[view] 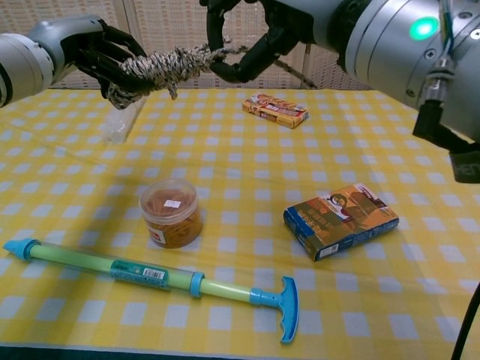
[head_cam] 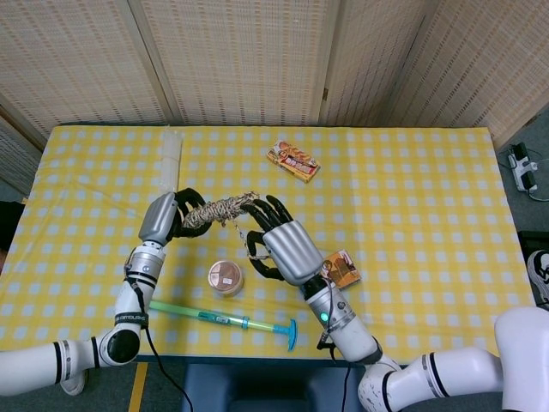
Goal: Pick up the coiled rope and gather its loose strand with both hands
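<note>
So left hand [view: 105,56] grips one end of the coiled rope [view: 161,66], bundle held up well above the yellow checked table [view: 420,150]. Right hand [view: 247,37] has fingers curled round the rope's other end, loose strand [head_cam: 251,245] hanging under it. Below sit a round tub [view: 171,213], blue-green pump [view: 150,275], card box [view: 341,220]

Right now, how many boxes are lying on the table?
2. One box lies toward the far edge of the table, beyond the hands. The other box lies near the front edge on the right, beside the round tub; the right arm partly covers it from above.
</note>
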Action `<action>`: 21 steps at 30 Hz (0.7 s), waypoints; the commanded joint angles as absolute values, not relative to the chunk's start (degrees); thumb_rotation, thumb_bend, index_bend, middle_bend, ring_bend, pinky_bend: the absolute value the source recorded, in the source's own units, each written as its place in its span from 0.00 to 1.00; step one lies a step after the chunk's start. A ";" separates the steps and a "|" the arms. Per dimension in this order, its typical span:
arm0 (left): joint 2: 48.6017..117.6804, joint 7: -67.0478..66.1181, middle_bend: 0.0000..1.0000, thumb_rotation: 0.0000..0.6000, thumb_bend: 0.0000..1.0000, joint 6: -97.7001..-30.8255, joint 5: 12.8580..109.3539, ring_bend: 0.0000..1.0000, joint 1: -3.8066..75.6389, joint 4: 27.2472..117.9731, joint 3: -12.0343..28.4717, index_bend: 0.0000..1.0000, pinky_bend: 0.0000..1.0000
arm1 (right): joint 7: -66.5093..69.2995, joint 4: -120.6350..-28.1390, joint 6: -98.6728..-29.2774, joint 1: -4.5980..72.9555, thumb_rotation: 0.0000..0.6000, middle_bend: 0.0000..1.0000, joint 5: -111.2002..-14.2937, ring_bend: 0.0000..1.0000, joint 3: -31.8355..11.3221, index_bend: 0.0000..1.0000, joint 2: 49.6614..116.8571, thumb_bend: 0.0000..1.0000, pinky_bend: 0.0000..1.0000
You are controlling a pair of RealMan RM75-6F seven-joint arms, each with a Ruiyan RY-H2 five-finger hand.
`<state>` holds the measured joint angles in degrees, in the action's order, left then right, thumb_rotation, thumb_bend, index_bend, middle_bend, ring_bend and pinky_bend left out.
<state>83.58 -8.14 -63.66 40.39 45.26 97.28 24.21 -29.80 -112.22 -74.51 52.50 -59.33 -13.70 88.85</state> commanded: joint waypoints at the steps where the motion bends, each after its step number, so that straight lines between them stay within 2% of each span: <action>1: 83.35 -7.83 0.68 1.00 0.63 -63.54 40.30 0.66 45.16 97.25 24.50 0.72 0.70 | -29.39 -112.62 -73.83 51.85 1.00 0.09 -59.79 0.06 -13.41 0.24 88.27 0.45 0.00; 3: 83.22 -7.88 0.68 1.00 0.63 -63.68 40.36 0.66 45.11 97.14 24.54 0.72 0.70 | -29.79 -112.64 -73.87 51.44 1.00 0.08 -60.18 0.06 -13.16 0.21 87.92 0.45 0.00; 8: 82.76 -7.29 0.68 1.00 0.63 -63.76 40.32 0.66 44.80 96.79 24.96 0.72 0.70 | -30.06 -113.35 -73.47 49.76 1.00 0.02 -61.43 0.05 -11.74 0.01 85.84 0.45 0.00; 11: 82.39 -6.84 0.68 1.00 0.63 -63.74 40.22 0.66 44.57 96.66 25.27 0.72 0.70 | -29.42 -113.95 -73.57 48.42 1.00 0.00 -62.98 0.03 -10.80 0.00 84.33 0.43 0.00; 16: 81.77 -5.77 0.68 1.00 0.63 -63.56 40.29 0.66 44.10 96.46 25.72 0.72 0.70 | -28.46 -115.47 -73.73 45.72 1.00 0.00 -66.33 0.00 -8.38 0.00 80.73 0.25 0.00; 21: 81.01 -4.87 0.68 1.00 0.63 -63.38 40.75 0.66 43.55 96.84 25.85 0.72 0.70 | -26.45 -117.32 -73.90 42.63 1.00 0.00 -69.99 0.00 -5.51 0.00 76.82 0.21 0.00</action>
